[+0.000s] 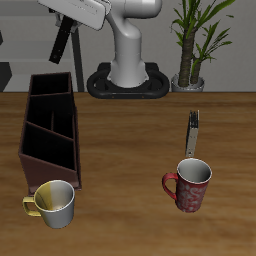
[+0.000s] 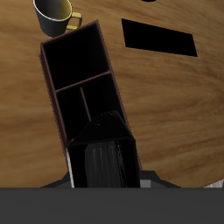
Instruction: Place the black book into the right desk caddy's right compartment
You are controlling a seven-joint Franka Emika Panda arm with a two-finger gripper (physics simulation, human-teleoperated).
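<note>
My gripper (image 1: 68, 24) is shut on the black book (image 1: 62, 41) and holds it high in the air, tilted, above the back end of the right desk caddy (image 1: 28, 140). The caddy is a long reddish-brown box with black partitions, one of them slanted, and its compartments look empty. In the wrist view the book (image 2: 103, 162) hangs end-on over the caddy (image 2: 52, 87), covering the compartment directly below it. My fingers show partly on both sides of the book there.
A yellow mug (image 1: 55, 203) stands at the caddy's front end and also shows in the wrist view (image 2: 54, 16). A red mug (image 1: 188, 185) stands near the table's front edge. A thin grey-brown book (image 1: 192, 132) stands upright behind it. The robot base (image 1: 128, 75) and a potted plant (image 1: 195, 40) are at the back.
</note>
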